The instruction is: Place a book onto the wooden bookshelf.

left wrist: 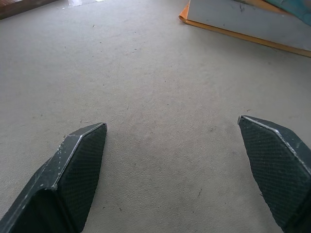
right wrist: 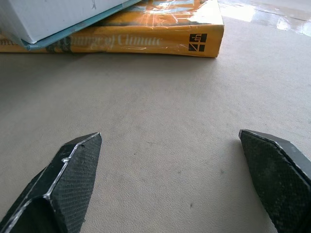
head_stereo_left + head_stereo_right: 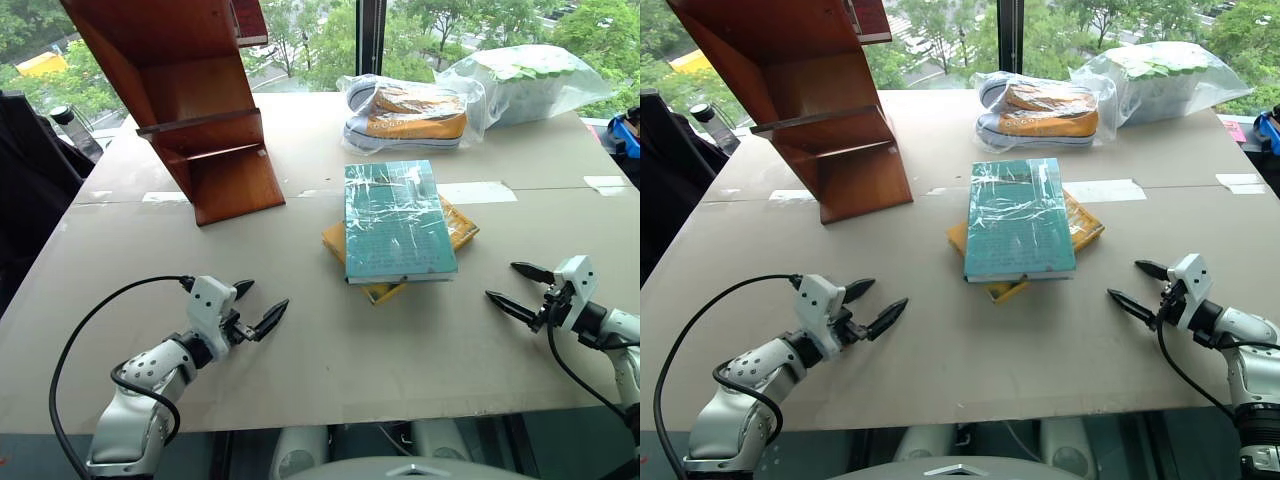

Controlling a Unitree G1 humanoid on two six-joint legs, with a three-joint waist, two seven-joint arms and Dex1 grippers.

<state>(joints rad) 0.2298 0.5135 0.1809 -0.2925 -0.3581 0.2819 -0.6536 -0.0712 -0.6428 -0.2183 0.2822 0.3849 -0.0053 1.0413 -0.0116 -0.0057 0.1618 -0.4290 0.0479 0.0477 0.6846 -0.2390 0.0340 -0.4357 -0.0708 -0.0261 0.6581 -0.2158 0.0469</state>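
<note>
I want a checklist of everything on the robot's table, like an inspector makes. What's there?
Surface: beige table, taped seams, bare in front of both grippers.
Job's things: teal book lies flat on a yellow-orange book, mid-table; wooden bookshelf stands at the far left.
Clutter: sneakers in a clear bag; another plastic bag beside it, contents unclear.
Grippers: left gripper open, holding nothing; right gripper open, holding nothing; both apart from the books.
Cables: black cable loops off the left arm; another along the right.
Surroundings: window with green trees behind the table.
</note>
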